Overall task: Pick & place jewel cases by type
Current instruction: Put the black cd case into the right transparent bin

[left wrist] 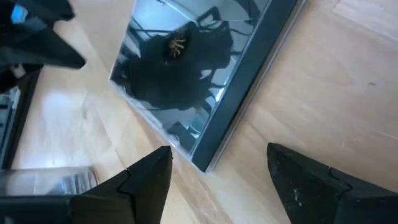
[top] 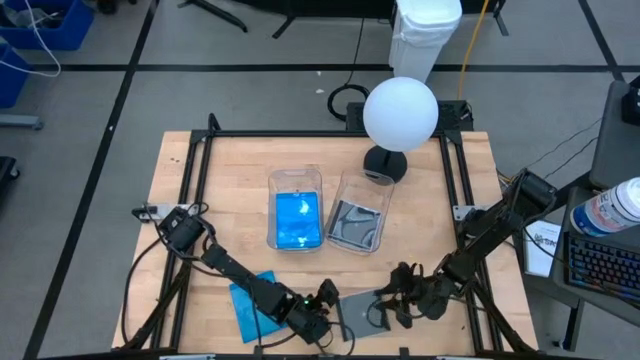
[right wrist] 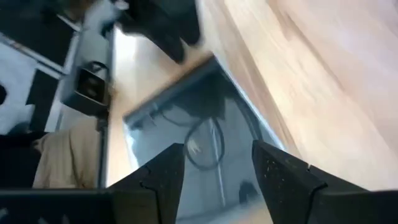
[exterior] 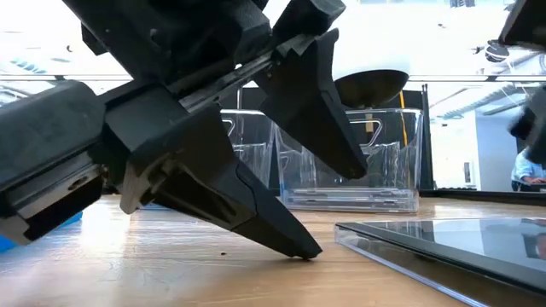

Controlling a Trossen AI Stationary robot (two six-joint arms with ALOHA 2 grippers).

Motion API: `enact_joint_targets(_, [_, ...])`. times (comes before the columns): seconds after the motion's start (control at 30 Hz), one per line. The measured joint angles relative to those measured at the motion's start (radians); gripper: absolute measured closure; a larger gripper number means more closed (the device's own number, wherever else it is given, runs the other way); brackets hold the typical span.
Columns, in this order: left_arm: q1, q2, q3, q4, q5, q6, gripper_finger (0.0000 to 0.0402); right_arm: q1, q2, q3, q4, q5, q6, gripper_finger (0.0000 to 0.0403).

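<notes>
A dark grey jewel case [top: 358, 310] lies flat on the wooden table near its front edge, between my two grippers. My left gripper [left wrist: 217, 152] is open just left of it. The case's corner [left wrist: 202, 163] lies in the gap between the fingers, and the lower fingertip [exterior: 300, 247] is down by the tabletop, short of the case's edge [exterior: 345, 230]. My right gripper [right wrist: 217, 148] hangs open over the case's right part [right wrist: 199, 137], clear of it. A blue jewel case [top: 250, 300] lies flat at the near left, partly under my left arm.
Two clear tubs stand mid-table: the left one [top: 297, 215] holds blue cases, the right one [top: 357, 222] a grey case. A lamp with a white globe [top: 400, 113] stands on a black foot [top: 385, 163] behind them. A black frame [top: 200, 160] rims the table.
</notes>
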Motion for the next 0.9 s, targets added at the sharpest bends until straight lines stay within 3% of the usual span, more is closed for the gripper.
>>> enact_joint_targets(0.3, [0.009, 0.067, 0.005, 0.077, 0.028, 0.041, 0.0158, 0.054, -0.003, 0.001, -0.051, -0.057, 0.23, 0.0247])
enact_joint_targets(0.5, [0.008, 0.07, 0.005, 0.09, 0.005, 0.042, 0.0158, 0.067, -0.003, 0.001, -0.069, -0.076, 0.256, 0.0248])
enact_joint_targets(0.77, [-0.002, 0.073, 0.003, 0.103, -0.02, 0.082, 0.0158, 0.068, -0.003, 0.001, -0.179, -0.207, 0.357, 0.0248])
enact_joint_targets(0.9, [-0.005, 0.073, 0.003, 0.104, -0.022, 0.087, 0.0158, 0.068, -0.003, 0.001, -0.16, -0.229, 0.319, 0.0248])
